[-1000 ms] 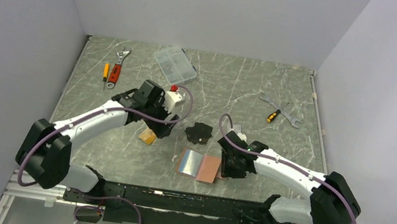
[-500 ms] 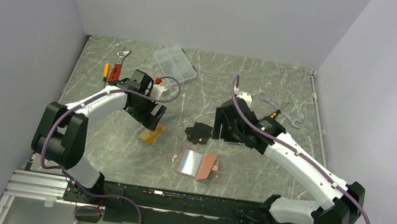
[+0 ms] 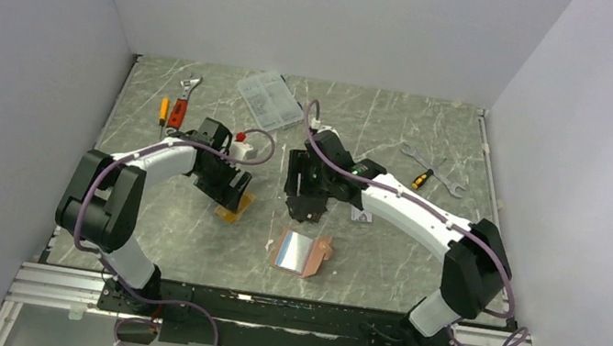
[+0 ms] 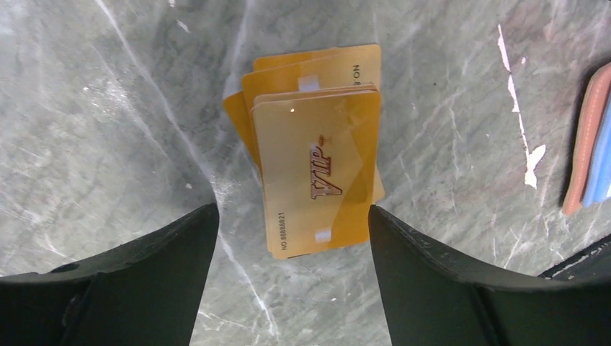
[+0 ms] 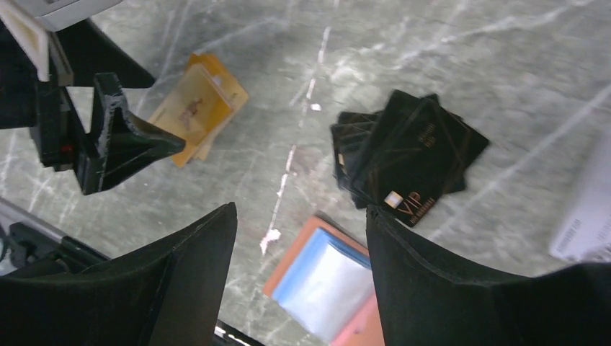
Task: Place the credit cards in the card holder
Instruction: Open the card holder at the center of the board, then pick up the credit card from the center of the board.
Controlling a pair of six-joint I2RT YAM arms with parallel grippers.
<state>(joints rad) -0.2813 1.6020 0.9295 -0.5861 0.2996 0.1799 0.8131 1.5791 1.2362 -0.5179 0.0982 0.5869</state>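
Left wrist view cuts off the card holder [image 4: 587, 144] at its edge; left fingers [image 4: 144, 281] stand apart over fanned credit cards [image 4: 317, 158], and right fingers [image 5: 180, 281] stand apart above black cards [image 5: 411, 148].

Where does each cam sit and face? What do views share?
Top external: above and behind the bases, looking down on the grey marbled table; both arms show.
Left wrist: looks straight down at the stack of orange-gold plastic cards; the open left hand frames them.
Right wrist: tilted down over the open salmon-pink wallet with pale-blue inside; shows the open right hand, plus the left hand.
Shared: cards and wallet, all three.
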